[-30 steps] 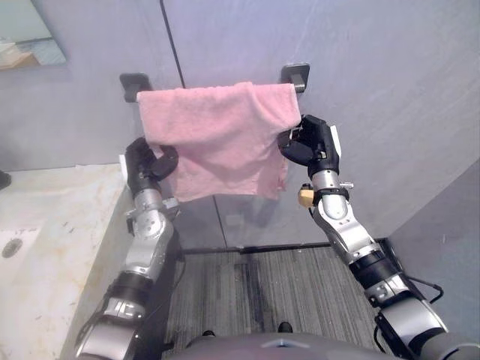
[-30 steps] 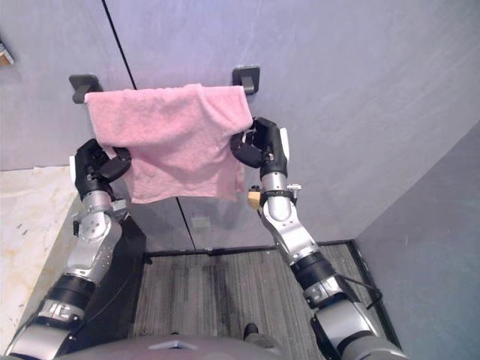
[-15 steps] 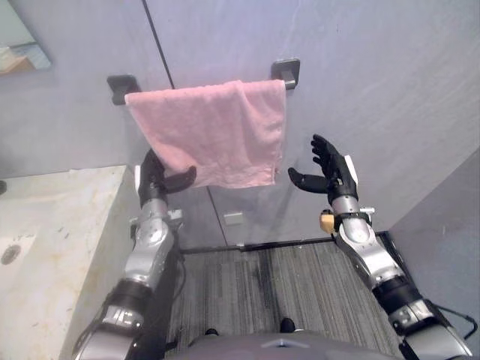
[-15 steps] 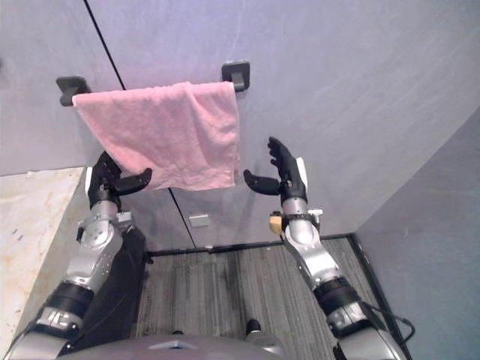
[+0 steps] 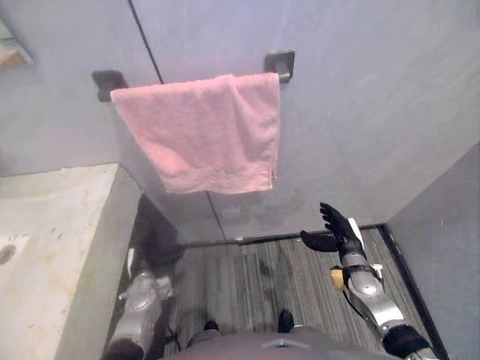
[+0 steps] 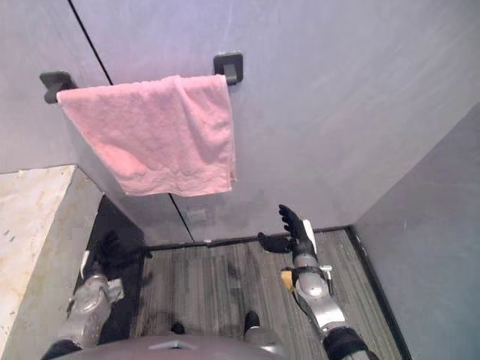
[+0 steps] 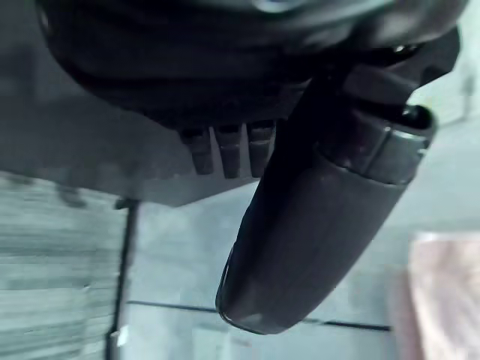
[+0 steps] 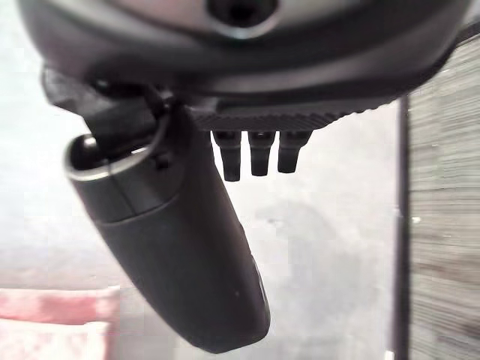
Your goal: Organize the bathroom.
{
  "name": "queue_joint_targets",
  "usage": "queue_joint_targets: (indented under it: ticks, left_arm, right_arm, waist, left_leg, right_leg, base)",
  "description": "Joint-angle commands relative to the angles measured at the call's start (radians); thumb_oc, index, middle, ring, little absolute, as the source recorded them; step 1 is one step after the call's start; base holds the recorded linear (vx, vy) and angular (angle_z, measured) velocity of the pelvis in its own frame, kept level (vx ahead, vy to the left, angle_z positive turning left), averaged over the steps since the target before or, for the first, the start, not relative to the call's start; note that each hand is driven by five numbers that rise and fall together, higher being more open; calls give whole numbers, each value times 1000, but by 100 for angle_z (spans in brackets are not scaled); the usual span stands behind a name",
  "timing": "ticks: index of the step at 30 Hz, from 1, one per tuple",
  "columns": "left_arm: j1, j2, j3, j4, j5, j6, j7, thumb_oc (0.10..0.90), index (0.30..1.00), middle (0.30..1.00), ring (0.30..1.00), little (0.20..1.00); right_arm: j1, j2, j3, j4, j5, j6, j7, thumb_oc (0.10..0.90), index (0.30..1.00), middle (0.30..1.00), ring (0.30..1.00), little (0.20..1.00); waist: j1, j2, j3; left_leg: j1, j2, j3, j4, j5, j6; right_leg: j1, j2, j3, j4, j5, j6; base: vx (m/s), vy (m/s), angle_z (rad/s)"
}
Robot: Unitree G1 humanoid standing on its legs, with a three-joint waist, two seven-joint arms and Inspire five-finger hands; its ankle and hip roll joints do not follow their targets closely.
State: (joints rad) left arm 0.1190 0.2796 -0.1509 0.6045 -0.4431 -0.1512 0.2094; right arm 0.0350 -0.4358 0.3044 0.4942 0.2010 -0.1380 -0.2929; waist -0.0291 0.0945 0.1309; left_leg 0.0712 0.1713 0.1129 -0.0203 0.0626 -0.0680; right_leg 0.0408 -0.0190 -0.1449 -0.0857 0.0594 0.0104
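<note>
1. The right hand [image 5: 339,232], at about 5 o'clock in the head view, hangs low over the striped floor [image 5: 255,285] with its fingers [image 5: 330,216] straight and apart and the thumb spread wide, holding nothing; its wrist view shows the thumb standing clear of the short row of fingers.

2. The left hand [image 6: 111,251], at about 7 o'clock, sits in the dark gap beside the tabletop [image 5: 52,247]; it is blurred there, but its wrist view shows the fingers [image 7: 229,150] straight and the thumb out, nothing between them.

3. The pink towel [image 5: 202,131] hangs at 12 o'clock, draped over the towel bar on the grey wall [image 5: 360,112], well apart from both hands. Its right part lies folded over itself, and the lower edge runs roughly level.

4. The bar's two dark brackets show at the towel's upper corners, the left bracket [image 5: 107,79] at 10 o'clock and the right bracket [image 5: 280,61] at 1 o'clock.

5. The pale tabletop fills the 8 to 9 o'clock side, with a sink drain [image 5: 6,253] at its outer edge; nothing can be made out in the basin.
</note>
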Motion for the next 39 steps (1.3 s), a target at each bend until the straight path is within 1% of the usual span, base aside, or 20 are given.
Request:
queue_joint_targets:
  ticks: [1,3,5,7,8,10,11,12,15,16,17,18,22,25,28,33,34,36,38,39]
  left_arm:
    - [-27,66,-6,1,-30,-37,-223,800,900,900,900,900]
    - [-26,27,-6,172,-109,-33,-285,800,900,900,900,900]
    - [-38,4,6,274,-140,-32,-316,800,900,900,900,900]
    - [-57,-21,22,419,-181,-5,-360,800,900,900,900,900]
    - [-63,-40,29,505,-191,29,-376,800,900,900,900,900]
    - [-66,-49,40,568,-166,60,-368,800,900,900,900,900]
    - [-66,-51,51,625,-150,113,-360,800,900,900,900,900]
    - [-67,-54,59,657,-152,169,-355,800,900,900,900,900]
    - [-79,-61,63,717,-111,215,-345,800,900,900,900,900]
    - [-87,-66,55,748,-129,213,-350,800,900,900,900,900]
    - [-88,-67,55,749,-133,209,-354,800,900,900,900,900]
    - [-94,-66,51,740,-176,211,-388,800,900,900,900,900]
    - [-89,-43,9,687,-165,155,-387,800,900,900,900,900]
    - [-89,-17,5,668,-123,161,-375,800,900,900,900,900]
    - [-93,18,-10,680,-68,184,-381,800,900,900,900,900]
    - [-118,20,-4,706,-70,206,-358,800,900,900,900,900]
    - [-154,19,-12,720,-64,235,-357,800,900,900,900,900]
    - [-168,9,-28,722,-54,246,-343,800,900,900,900,900]
    - [-174,8,-35,726,-55,246,-339,800,900,900,900,900]
    - [-175,5,-27,722,-31,249,-337,800,900,900,900,900]
  right_arm:
    - [-37,6,-19,-58,-38,-1,-21,800,900,900,900,900]
    - [-15,1,-6,4,-70,4,-11,800,900,900,900,900]
    - [-22,-1,10,61,-87,-6,-9,800,900,900,900,900]
    - [-45,6,29,191,-86,-14,13,800,900,900,900,900]
    - [-59,22,35,290,-76,-29,16,800,900,900,900,900]
    - [-63,35,38,358,-69,-15,32,800,900,900,900,900]
    - [-61,51,37,433,-50,9,54,800,900,900,900,900]
    - [-60,59,35,478,-41,26,65,800,900,900,900,900]
    - [-56,77,24,563,-21,40,90,800,900,900,900,900]
    - [-64,93,14,629,-9,46,107,800,900,900,900,900]
    - [-65,94,13,632,-6,48,108,800,900,900,900,900]
    - [-69,104,6,649,-5,45,114,800,900,900,900,900]
    - [-70,128,-17,658,-21,15,113,800,900,900,900,900]
    - [-62,140,-20,650,1,-12,112,800,900,900,900,900]
    - [-93,146,-8,650,17,-24,129,800,900,900,900,900]
    - [-122,159,-1,673,0,-25,151,800,900,900,900,900]
    - [-147,176,5,721,12,-31,164,800,900,900,900,900]
    - [-174,187,14,740,35,-16,158,800,900,900,900,900]
    - [-176,193,22,741,46,-9,151,800,900,900,900,900]
    - [-176,188,22,735,59,5,153,800,900,900,900,900]
  waist:
    - [-25,-61,-40]
    - [-49,-45,-27]
    - [-54,-41,-21]
    - [-53,-50,-7]
    - [-47,-66,2]
    - [-42,-77,7]
    - [-37,-84,8]
    - [-35,-83,8]
    - [-38,-78,4]
    - [-40,-69,8]
    - [-40,-69,9]
    - [-36,-70,15]
    - [-22,-74,46]
    - [-25,-68,67]
    - [1,-44,58]
    - [39,-30,27]
    - [47,-40,-1]
    - [54,-52,-21]
    - [61,-61,-25]
    - [72,-68,-21]
  left_leg:
    - [-14,-3,23,-2,110,-37]
    - [-25,-19,77,7,94,-31]
    - [-37,-39,84,55,74,-28]
    - [-67,-64,77,213,57,-31]
    - [-89,-95,50,346,41,-29]
    - [-95,-127,13,418,22,-24]
    - [-95,-170,-32,451,-21,-11]
    - [-87,-197,-58,446,-52,-4]
    - [-53,-238,-88,357,-111,18]
    - [11,-290,-129,222,-214,65]
    - [15,-293,-131,215,-218,68]
    - [42,-319,-165,139,-251,98]
    - [51,-347,-210,30,-212,139]
    - [50,-328,-220,11,-185,146]
    - [31,-285,-213,-54,-109,150]
    - [-9,-254,-183,-61,-77,155]
    - [-50,-253,-196,-56,-57,162]
    - [-107,-256,-230,-46,-29,150]
    - [-149,-259,-232,-43,-10,134]
    - [-218,-255,-233,-27,28,93]
  right_leg:
    - [28,-24,18,-2,-33,7]
    - [9,-35,2,-2,-30,17]
    - [-6,-40,1,-2,-28,16]
    - [-22,-42,3,-2,-25,1]
    - [-33,-46,2,-2,-16,-10]
    - [-45,-49,3,-2,-6,-11]
    - [-64,-55,7,-2,9,-3]
    - [-76,-56,9,-2,18,3]
    - [-109,-52,7,-2,41,19]
    - [-174,-46,15,30,72,45]
    - [-178,-45,15,33,74,47]
    - [-219,-47,8,45,103,71]
    - [-293,-47,-6,8,165,123]
    - [-327,-47,47,64,170,125]
    - [-281,-66,41,249,115,102]
    - [-175,-103,22,346,7,79]
    - [-110,-48,99,395,-78,83]
    - [-19,22,203,295,-154,52]
    - [23,33,220,243,-168,43]
    - [44,53,225,165,-161,28]
  base:
    - [-113,-8,-11]
    - [-184,54,-16]
    - [-246,43,-12]
    - [-302,-40,-9]
    - [-287,-56,-3]
    - [-325,-20,-1]
    - [-380,35,-18]
    - [-318,47,-17]
    - [-321,74,6]
    - [-381,94,8]
    - [-461,75,-9]
    - [-434,5,-12]
    - [-421,-18,-8]
    - [-428,-79,3]
    - [-413,-70,11]
    - [-321,-72,3]
    - [-436,-199,-9]
    - [-454,-238,32]
    - [-272,-147,54]
    - [-415,-145,69]
